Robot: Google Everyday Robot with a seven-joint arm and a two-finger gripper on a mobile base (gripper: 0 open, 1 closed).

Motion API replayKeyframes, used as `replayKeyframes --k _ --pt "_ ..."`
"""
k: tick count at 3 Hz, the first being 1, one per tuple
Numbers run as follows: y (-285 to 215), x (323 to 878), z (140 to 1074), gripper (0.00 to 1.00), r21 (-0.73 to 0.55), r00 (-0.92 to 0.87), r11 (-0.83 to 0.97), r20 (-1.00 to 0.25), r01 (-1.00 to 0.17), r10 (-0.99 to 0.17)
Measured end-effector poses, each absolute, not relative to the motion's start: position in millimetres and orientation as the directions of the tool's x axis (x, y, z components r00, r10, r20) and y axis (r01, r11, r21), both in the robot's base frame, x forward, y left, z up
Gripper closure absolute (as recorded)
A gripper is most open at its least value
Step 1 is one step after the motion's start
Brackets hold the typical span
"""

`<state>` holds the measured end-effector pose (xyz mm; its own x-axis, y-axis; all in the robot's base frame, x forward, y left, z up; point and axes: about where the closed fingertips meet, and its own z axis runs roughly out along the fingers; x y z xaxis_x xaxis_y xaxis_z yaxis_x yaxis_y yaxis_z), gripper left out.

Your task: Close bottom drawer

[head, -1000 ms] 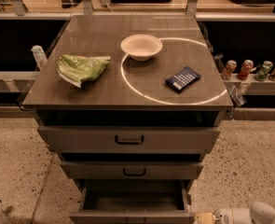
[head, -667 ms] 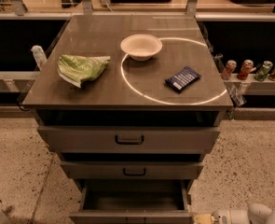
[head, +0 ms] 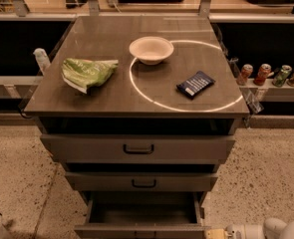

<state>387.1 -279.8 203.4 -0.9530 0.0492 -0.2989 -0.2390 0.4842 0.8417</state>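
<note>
We log: green crumpled bag (head: 89, 72) left on grey tabletop (head: 106, 99) | grey metal bottom drawer (head: 111, 230) pulled open, lowest | white bowl (head: 151, 50) | dark blue packet (head: 195, 83) | claw (head: 217, 232) by drawer's right front corner, grip: cannot tell

claw (head: 215, 233) low right of the bottom drawer (head: 141, 214), speckled floor (head: 258, 183) around it

The bottom drawer (head: 142, 214) is grey metal, the lowest of three, and stands pulled well out, its shallow dark tray open and its front panel at the picture's lower edge. The gripper (head: 215, 232) sits just beside its front right corner.
</note>
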Motion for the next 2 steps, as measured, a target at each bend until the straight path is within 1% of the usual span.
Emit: replayKeyframes --k 1,2 --pt "-278.0 392.0 202.9 1.0 0.836 -0.946 0.486 -0.32 -0.256 0.051" --pt "-277.9 405.3 202.2 1.0 0.809 -0.921 0.505 -0.385 -0.302 0.067"
